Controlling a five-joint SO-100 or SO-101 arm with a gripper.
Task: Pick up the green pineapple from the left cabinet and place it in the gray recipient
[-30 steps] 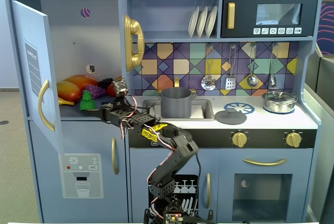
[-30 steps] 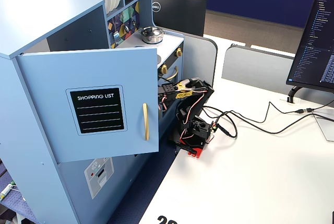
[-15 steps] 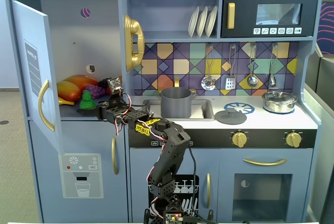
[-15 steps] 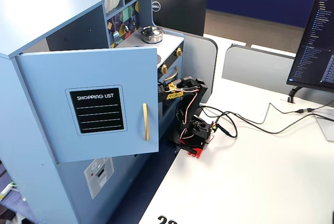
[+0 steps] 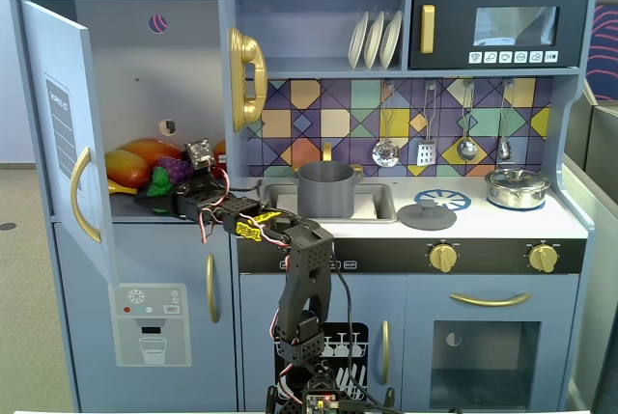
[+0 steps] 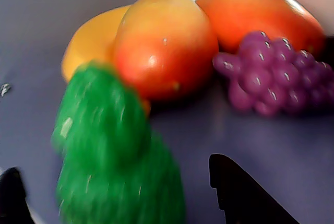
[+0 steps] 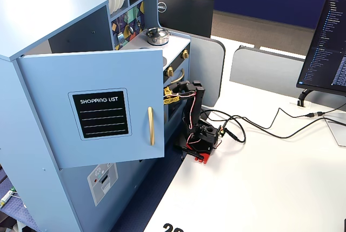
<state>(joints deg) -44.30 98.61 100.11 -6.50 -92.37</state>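
Note:
The green pineapple (image 6: 112,161) lies on the floor of the open left cabinet (image 5: 145,67), blurred and close in the wrist view. It also shows in a fixed view (image 5: 160,180). My gripper (image 6: 115,166) is open. Its two black fingers (image 6: 245,192) stand on either side of the pineapple, with a gap on each side. In a fixed view the gripper (image 5: 159,194) reaches into the cabinet from the right. The gray recipient (image 5: 325,189) stands in the sink, right of the cabinet. In another fixed view the cabinet door (image 7: 97,113) hides the gripper.
Orange fruits (image 6: 164,41) and a purple grape bunch (image 6: 266,72) lie right behind the pineapple. The cabinet door (image 5: 58,134) hangs open at the left. A gold phone (image 5: 246,76) hangs beside the cabinet. A gray lid (image 5: 427,213) and a silver lidded pot (image 5: 518,186) stand on the counter.

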